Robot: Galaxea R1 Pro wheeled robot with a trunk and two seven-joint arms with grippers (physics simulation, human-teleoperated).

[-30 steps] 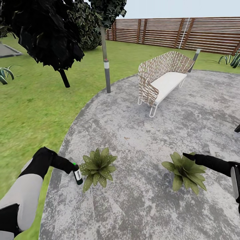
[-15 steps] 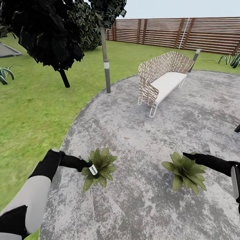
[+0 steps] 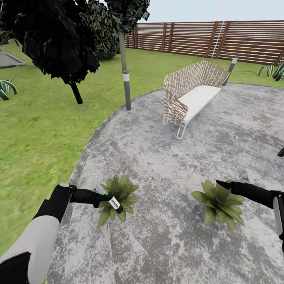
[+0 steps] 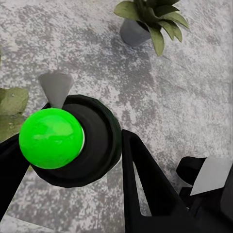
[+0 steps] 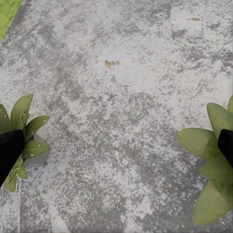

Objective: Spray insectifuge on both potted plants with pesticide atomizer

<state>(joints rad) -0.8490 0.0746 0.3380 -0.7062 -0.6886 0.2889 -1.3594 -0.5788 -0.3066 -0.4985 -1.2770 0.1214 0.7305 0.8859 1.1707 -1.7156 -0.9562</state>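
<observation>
My left gripper [image 3: 101,195] is shut on the pesticide atomizer [image 3: 113,202], a slim bottle with a green cap and white label, tilted over the leaves of the left potted plant [image 3: 118,194]. In the left wrist view the atomizer's green cap [image 4: 51,138] sits between my black fingers [image 4: 145,184] with a grey cone of spray coming out beside it, and the other potted plant [image 4: 150,19] with its grey pot lies beyond. My right gripper [image 3: 223,184] hangs open over the right potted plant [image 3: 219,205]. The right wrist view has leaves of both potted plants [image 5: 208,170] at its sides.
Both plants stand on a round grey paved patio [image 3: 169,157] edged by grass [image 3: 35,126]. A wicker bench [image 3: 193,94] and a lamp post [image 3: 126,85] stand farther ahead, dark trees [image 3: 59,43] at the far left, a wooden fence [image 3: 221,37] behind.
My left arm has carried the atomizer rightwards from beside the left plant to over its leaves, tipping it from upright to slanted. The right arm has stayed still.
</observation>
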